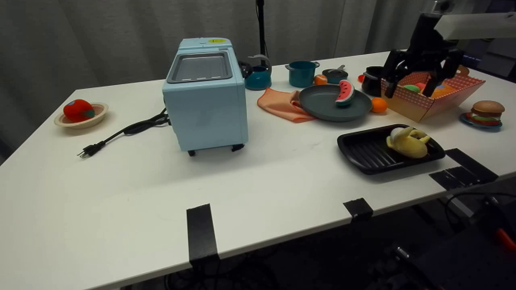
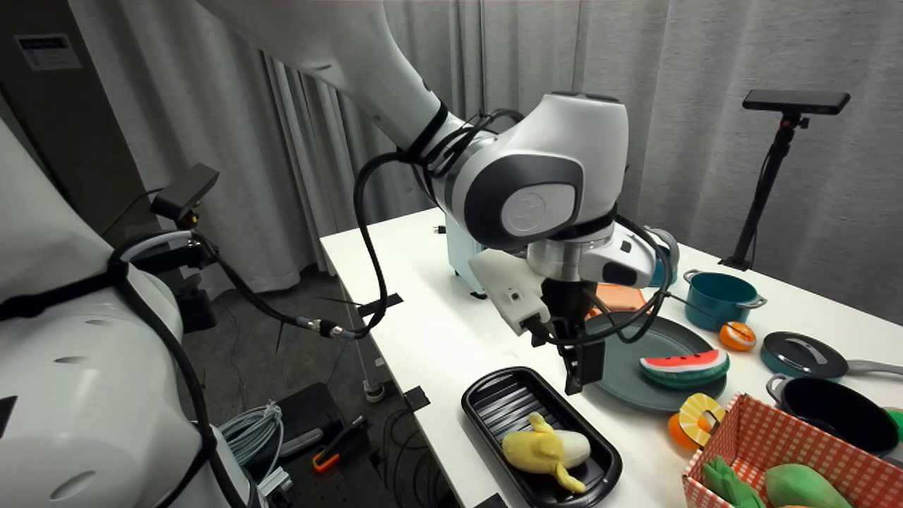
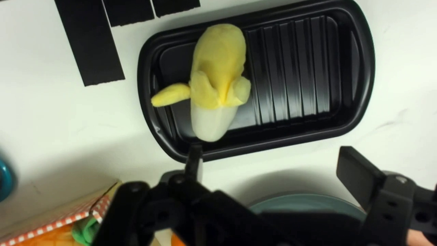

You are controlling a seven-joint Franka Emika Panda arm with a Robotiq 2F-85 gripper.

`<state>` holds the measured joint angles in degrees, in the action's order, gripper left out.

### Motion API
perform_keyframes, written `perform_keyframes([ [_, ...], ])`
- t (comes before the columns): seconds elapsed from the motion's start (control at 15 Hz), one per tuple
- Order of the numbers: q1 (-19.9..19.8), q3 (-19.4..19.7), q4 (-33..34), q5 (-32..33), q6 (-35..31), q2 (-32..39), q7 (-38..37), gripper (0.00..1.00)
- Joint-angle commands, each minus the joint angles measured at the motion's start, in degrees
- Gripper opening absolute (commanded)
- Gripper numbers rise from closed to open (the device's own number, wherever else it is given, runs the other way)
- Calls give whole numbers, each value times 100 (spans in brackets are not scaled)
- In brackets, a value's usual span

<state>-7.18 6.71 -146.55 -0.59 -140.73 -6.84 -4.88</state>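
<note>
My gripper [image 3: 271, 152] is open, its fingers wide apart with nothing between them. In the wrist view it hangs above the table, between a black ribbed tray [image 3: 283, 142] and a grey-green plate [image 3: 304, 201]. Inside the tray lies a partly peeled toy banana [image 3: 218, 65], its white end pointing toward the gripper's side. A toy watermelon slice [image 2: 684, 370] rests on the plate in both exterior views. Beside the plate stands a red-checked box [image 1: 407, 106] of toy food; in an exterior view the fingers [image 1: 430, 86] overlap it. The gripper's body hides most of the plate in the wrist view.
A light blue appliance [image 1: 205, 112] with a trailing black cord [image 1: 141, 127] stands on the table. Near the back are a teal kettle [image 1: 258, 78], a teal pot [image 1: 302, 74] and an orange cloth [image 1: 280, 104]. A toy burger [image 1: 487, 112] sits beyond the box.
</note>
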Motion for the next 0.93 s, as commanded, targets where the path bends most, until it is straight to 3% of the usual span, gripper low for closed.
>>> perform_keyframes([
  [0.0, 100, -38, -86, -125, -210, -355, 413, 100],
  [0.2, 158, -42, -121, -104, -520, -489, 727, 100],
  [0.27, 94, -65, 2, 0, -359, -251, 422, 100],
  [0.87, 96, -66, -4, 5, -374, -221, 433, 100],
])
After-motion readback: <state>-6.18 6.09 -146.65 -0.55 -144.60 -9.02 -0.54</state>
